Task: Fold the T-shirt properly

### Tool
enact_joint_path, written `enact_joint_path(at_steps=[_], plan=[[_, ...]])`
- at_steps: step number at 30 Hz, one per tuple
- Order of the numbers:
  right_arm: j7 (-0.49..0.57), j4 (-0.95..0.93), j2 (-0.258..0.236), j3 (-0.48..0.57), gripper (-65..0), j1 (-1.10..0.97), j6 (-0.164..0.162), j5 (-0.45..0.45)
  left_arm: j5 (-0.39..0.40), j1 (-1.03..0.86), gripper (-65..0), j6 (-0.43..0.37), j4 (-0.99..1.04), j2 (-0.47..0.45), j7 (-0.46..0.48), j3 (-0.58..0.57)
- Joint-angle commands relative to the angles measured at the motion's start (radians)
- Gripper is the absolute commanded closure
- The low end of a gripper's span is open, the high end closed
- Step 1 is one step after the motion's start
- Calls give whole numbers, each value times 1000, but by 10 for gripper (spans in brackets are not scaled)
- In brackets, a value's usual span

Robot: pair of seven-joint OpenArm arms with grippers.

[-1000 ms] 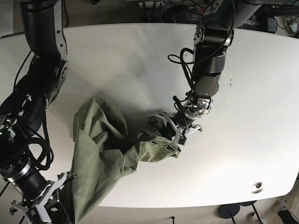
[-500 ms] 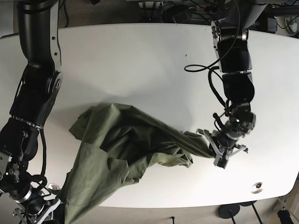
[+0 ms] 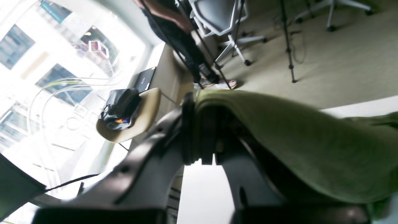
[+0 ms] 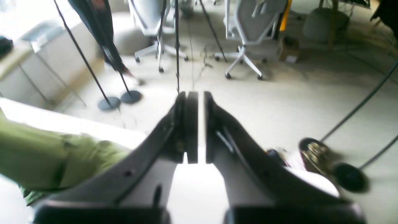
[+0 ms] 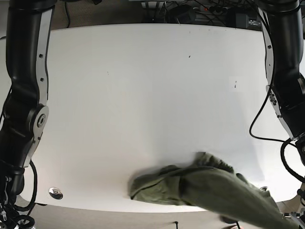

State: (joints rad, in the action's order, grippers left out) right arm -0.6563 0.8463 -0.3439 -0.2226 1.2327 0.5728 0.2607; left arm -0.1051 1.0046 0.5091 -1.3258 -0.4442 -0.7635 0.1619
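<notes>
The olive green T-shirt (image 5: 200, 188) lies bunched at the front right of the white table (image 5: 143, 95) and is stretched off toward the lower right corner of the base view. In the left wrist view my left gripper (image 3: 199, 130) is shut on the T-shirt (image 3: 304, 146), which drapes over one finger. In the right wrist view my right gripper (image 4: 200, 124) is shut with nothing between its fingers, and the T-shirt (image 4: 46, 155) lies to its left on the table edge. Both grippers are out of the base view.
My left arm (image 5: 286, 95) runs down the right edge of the base view and my right arm (image 5: 24, 95) down the left edge. Small silver discs sit in the table at front left (image 5: 55, 192) and front right (image 5: 263, 189). Office chairs (image 4: 248, 34) and stands are beyond the table.
The T-shirt has been dragged from the front left across to the front right edge by my left gripper. Both grippers have moved out of the base view.
</notes>
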Motion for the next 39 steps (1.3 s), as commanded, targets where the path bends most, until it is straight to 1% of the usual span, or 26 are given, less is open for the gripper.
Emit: enact_joint_path(at_steps=[1, 3, 4, 5, 6, 8, 9, 11, 12, 14, 15, 16, 17, 21, 22, 24, 25, 26, 27, 28, 30, 31, 32, 36, 38, 39], plan=[[-12, 112, -11, 1, -19, -75, -4, 98, 8, -108, -6, 52, -153, 0, -9, 72], [-27, 198, -7, 7, -19, -199, -6, 137, 8, -231, -6, 87, -268, 3, -63, 123], [-27, 233, 6, 7, -21, -255, -6, 150, 8, -292, -6, 102, -329, 3, -95, 133], [-29, 273, 32, 7, -21, -331, -6, 145, 8, -381, -6, 112, -423, 5, -136, 153], [-27, 293, 47, 7, -22, -376, -6, 139, 8, -455, -6, 115, -479, 12, -159, 181], [-26, 325, 72, 7, -51, -451, -4, 124, 8, -585, -6, 116, -576, 34, -182, 256], [-26, 333, 98, 7, -100, -492, -3, 117, 9, -666, -6, 118, -617, 46, -207, 299], [-26, 333, 121, 9, -189, -526, 2, 117, 9, -778, -6, 156, -644, 71, -228, 353], [-26, 333, 127, 9, -246, -543, 2, 117, 8, -832, -6, 181, -653, 87, -239, 393], [-26, 333, 136, 10, -368, -569, 3, 121, 8, -935, -6, 189, -659, 129, -250, 491], [-26, 333, 157, 18, -450, -574, 3, 119, 6, -1004, -6, 189, -662, 157, -248, 562], [-26, 331, 161, 35, -488, -575, 3, 119, 6, -1044, -6, 189, -665, 169, -247, 601], [-26, 331, 161, 55, -509, -581, 3, 119, 6, -1081, -4, 189, -668, 178, -247, 637], [-24, 334, 167, 107, -514, -598, 3, 128, 9, -1148, -13, 189, -667, 206, -244, 718], [-24, 336, 168, 117, -514, -600, 5, 128, 9, -1148, -32, 189, -665, 206, -244, 715], [-24, 356, 170, 151, -514, -604, 5, 130, 9, -1133, -217, 189, -663, 203, -244, 695], [-24, 362, 179, 164, -514, -607, 5, 130, 9, -1113, -312, 189, -660, 203, -244, 686], [-24, 362, 187, 170, -514, -618, 5, 130, 9, -1085, -396, 189, -657, 203, -244, 667], [-24, 367, 191, 170, -514, -623, 5, 130, 9, -1038, -463, 189, -654, 203, -244, 618], [-24, 371, 193, 170, -514, -627, 5, 130, 9, -1004, -472, 189, -645, 204, -244, 578], [-24, 390, 194, 174, -514, -632, 5, 130, 9, -933, -474, 135, -590, 204, -241, 480], [-24, 400, 196, 174, -514, -646, 5, 130, 9, -866, -476, 99, -522, 207, -213, 430], [-24, 408, 196, 174, -514, -652, 3, 130, 9, -818, -476, 87, -464, 209, -185, 405], [-30, 434, 196, 176, -514, -673, 3, 130, 9, -657, -474, 82, -212, 209, -121, 337], [-30, 434, 196, 170, -514, -678, 3, 130, 8, -585, -472, 81, -76, 210, -50, 336], [-30, 434, 196, 170, -514, -680, 3, 130, 8, -533, -472, 81, 44, 210, 6, 336]])
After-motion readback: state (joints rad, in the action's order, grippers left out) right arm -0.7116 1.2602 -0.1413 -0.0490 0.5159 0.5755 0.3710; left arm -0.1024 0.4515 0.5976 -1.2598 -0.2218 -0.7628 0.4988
